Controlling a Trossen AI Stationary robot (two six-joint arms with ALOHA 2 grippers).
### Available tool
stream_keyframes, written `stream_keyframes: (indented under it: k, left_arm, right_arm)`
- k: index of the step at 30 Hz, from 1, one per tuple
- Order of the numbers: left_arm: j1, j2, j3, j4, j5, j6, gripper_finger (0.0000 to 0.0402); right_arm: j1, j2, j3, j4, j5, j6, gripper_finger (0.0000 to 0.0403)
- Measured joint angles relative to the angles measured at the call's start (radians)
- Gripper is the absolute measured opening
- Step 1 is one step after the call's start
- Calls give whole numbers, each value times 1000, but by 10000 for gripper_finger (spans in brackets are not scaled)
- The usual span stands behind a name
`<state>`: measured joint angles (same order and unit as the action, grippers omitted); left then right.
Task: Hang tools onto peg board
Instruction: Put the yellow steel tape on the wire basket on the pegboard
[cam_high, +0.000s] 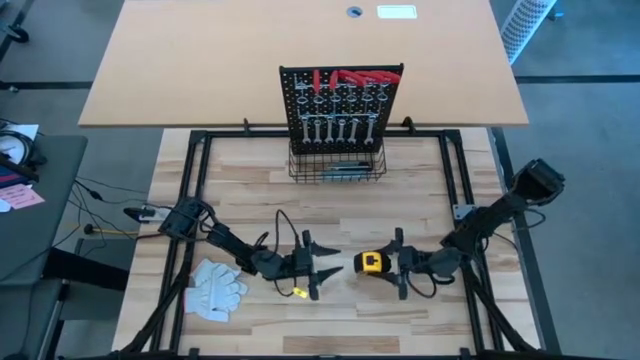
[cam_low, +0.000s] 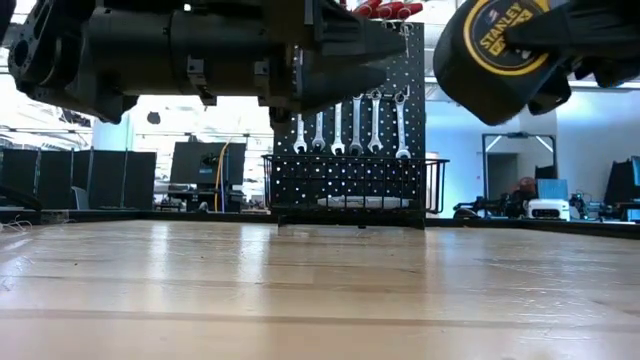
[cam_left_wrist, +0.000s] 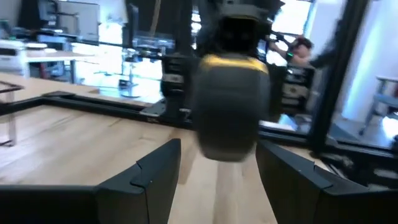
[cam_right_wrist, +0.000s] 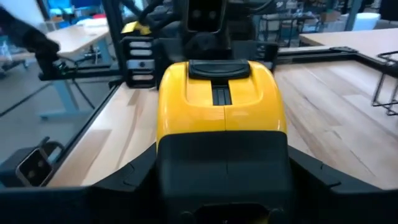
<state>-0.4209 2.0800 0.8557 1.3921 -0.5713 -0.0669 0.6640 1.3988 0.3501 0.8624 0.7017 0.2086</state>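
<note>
A yellow-and-black tape measure (cam_high: 370, 263) hangs over the middle of the table near its front edge, with my right gripper (cam_high: 392, 264) shut on it. In the low view the tape measure (cam_low: 497, 55) is well above the tabletop. My left gripper (cam_high: 322, 266) stands open just left of it, pointing at it, and in the left wrist view the tape measure (cam_left_wrist: 230, 106) shows beyond the spread fingers. The black peg board (cam_high: 340, 105) stands upright at the far edge. Silver wrenches (cam_high: 338, 128) and red-handled tools (cam_high: 350, 78) hang on it. My right gripper pinches the tape measure's case by its two flat sides (cam_right_wrist: 165, 124) between its two fingers. The fingers come level from the table's right side. The case is lifted clear of the table, with its round label face (cam_low: 505, 35) toward the near edge.
A black wire basket (cam_high: 338, 165) sits along the peg board's base with something grey in it. White work gloves (cam_high: 215, 288) lie at the front left. A black frame (cam_high: 190, 200) runs around the wooden tabletop.
</note>
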Motion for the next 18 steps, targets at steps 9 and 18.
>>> stream_keyframes:
  k: [9,18]
  left_arm:
    - [30,0,19,-39,20,17,209]
    - [53,-30,28,-183,70,-121,266]
  right_arm:
    - [-22,151,-10,194,-57,2,233]
    - [-45,180,-9,249,-94,3,233]
